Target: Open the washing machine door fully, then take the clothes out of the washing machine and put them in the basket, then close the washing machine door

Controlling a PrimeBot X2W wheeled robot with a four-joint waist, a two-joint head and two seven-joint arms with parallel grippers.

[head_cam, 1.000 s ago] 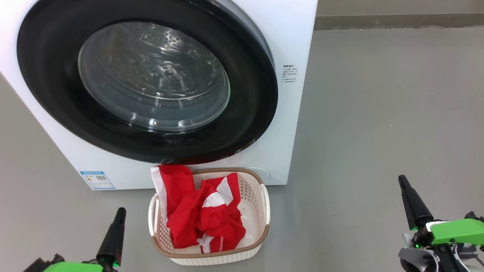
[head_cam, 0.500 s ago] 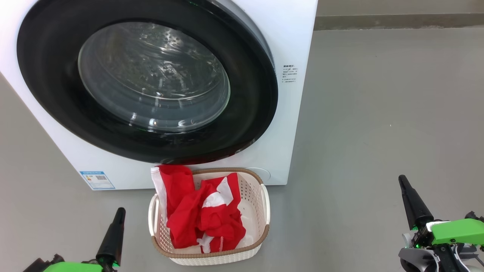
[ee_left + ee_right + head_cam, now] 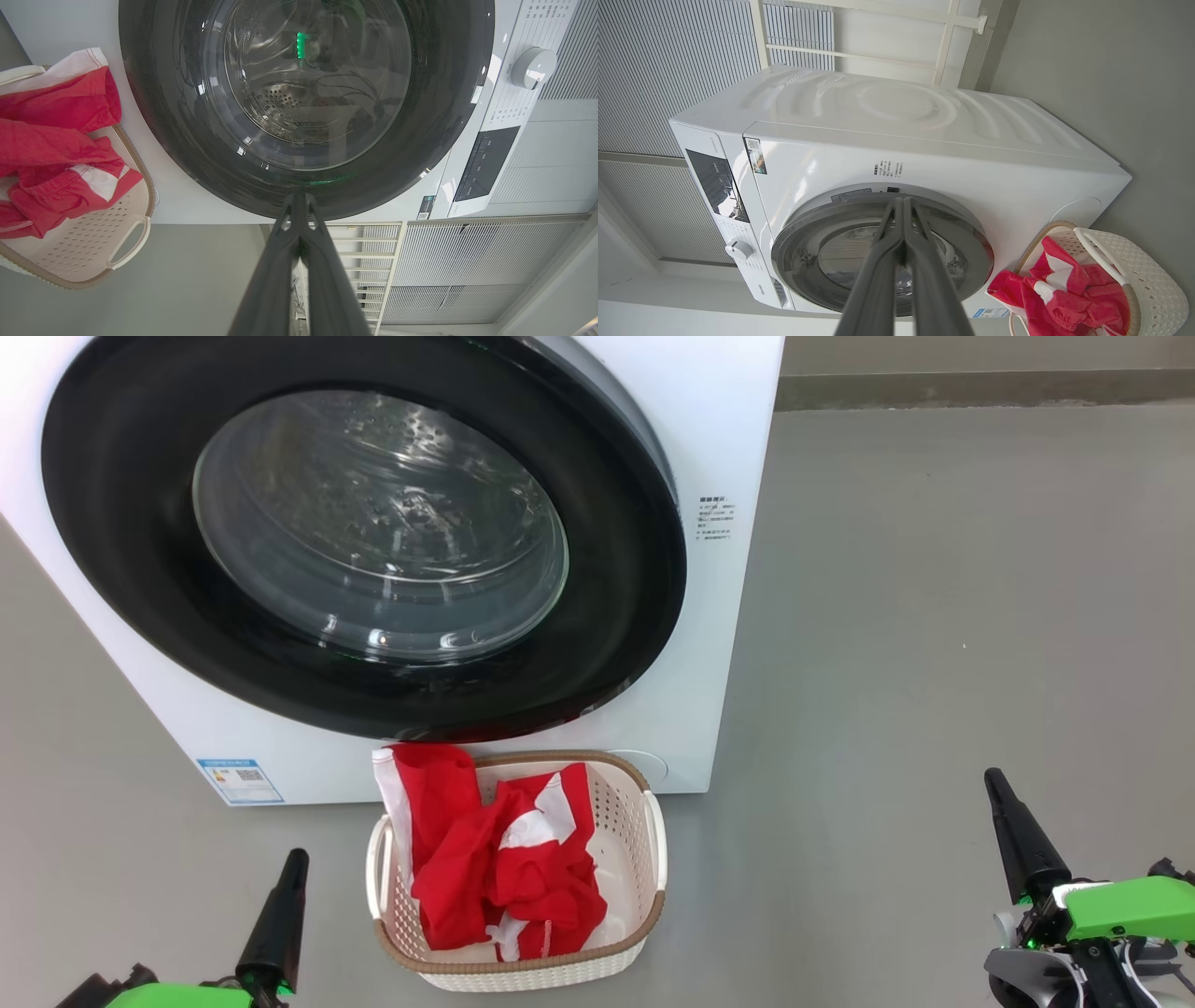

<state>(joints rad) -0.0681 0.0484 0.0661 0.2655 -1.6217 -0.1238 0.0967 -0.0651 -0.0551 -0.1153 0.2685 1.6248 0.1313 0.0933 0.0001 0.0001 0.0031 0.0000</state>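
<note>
My left gripper (image 3: 295, 863) and right gripper (image 3: 993, 782) sit clenched, empty, in the bottom corners. The door (image 3: 131, 579), upper left, looks shut; the clothes (image 3: 504, 887) lie in the basket (image 3: 560, 964), bottom centre. I'd just press the door's rim gently to confirm latching.

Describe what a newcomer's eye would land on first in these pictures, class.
The bright red clothes, heaped in the cream basket on the grey floor, catch the eye first. Behind them, filling the upper left of the head view, stands the white washing machine with its glossy black-rimmed washing machine door closed.
</note>
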